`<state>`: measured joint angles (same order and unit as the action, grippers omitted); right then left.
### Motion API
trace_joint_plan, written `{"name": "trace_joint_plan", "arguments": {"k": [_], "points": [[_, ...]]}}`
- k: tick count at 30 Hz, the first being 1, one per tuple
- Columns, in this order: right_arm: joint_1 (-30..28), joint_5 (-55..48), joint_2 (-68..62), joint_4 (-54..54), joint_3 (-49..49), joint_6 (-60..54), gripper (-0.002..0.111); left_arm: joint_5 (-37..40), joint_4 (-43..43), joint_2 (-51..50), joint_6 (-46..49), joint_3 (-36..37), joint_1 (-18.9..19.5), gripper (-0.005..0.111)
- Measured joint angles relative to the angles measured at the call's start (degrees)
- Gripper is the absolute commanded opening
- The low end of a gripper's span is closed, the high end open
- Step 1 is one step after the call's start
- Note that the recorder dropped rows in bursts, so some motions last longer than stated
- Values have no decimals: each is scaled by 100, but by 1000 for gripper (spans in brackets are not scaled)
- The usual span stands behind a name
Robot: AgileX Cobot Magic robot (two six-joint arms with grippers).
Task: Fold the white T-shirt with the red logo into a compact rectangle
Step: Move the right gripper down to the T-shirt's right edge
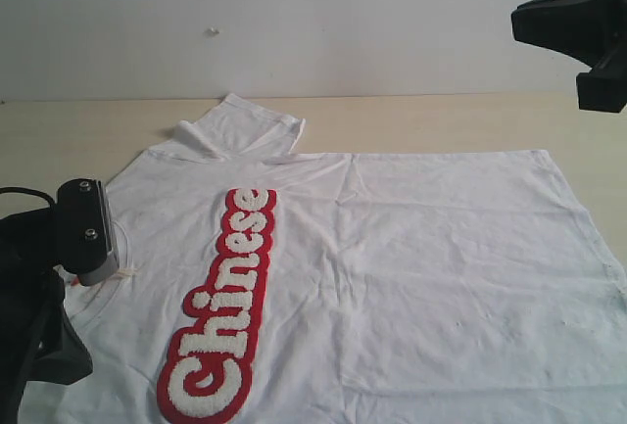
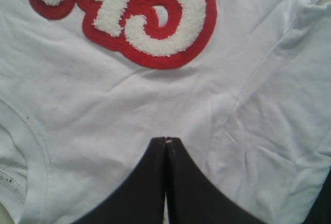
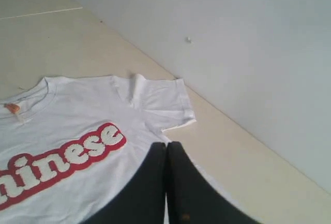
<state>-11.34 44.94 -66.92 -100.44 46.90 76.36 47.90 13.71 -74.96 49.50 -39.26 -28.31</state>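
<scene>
Pincers, two. Left pincer (image 2: 166, 140): jaws pressed together, tips low over the chest cloth near the "Ch" end of the lettering. Whether any cloth is nipped between them cannot be told. It is probably placed there to start a fold from the neck end. Right pincer (image 3: 166, 144): jaws together, holding nothing, raised well clear of the cloth, likely parked out of the way.

Desk (image 1: 441, 120): pale wood, set against a plain wall (image 1: 343, 23).

White T-shirt (image 1: 421, 267): spread front-up on the desk, unfolded, lightly creased, its near edge out of view.

Red logo (image 1: 225, 316): "Chinese" patch, face-up along the chest.

Sleeve (image 1: 245, 125): far side, bunched and partly turned up; it wants flattening.

Ribbed collar (image 2: 31, 146): beside the left pincer.

Orange neck tag (image 3: 12, 108): inside the collar.
</scene>
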Motion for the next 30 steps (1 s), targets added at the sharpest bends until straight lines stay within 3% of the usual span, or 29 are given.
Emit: {"name": "trace_joint_plan", "arguments": {"k": [22, 30], "points": [[0, 251, -247, 98, -352, -262, 0, 0, 16, 0, 0, 0, 0, 0], [0, 241, -259, 2347, -1324, -2417, 0, 0, 27, 0, 0, 0, 0, 0]]}}
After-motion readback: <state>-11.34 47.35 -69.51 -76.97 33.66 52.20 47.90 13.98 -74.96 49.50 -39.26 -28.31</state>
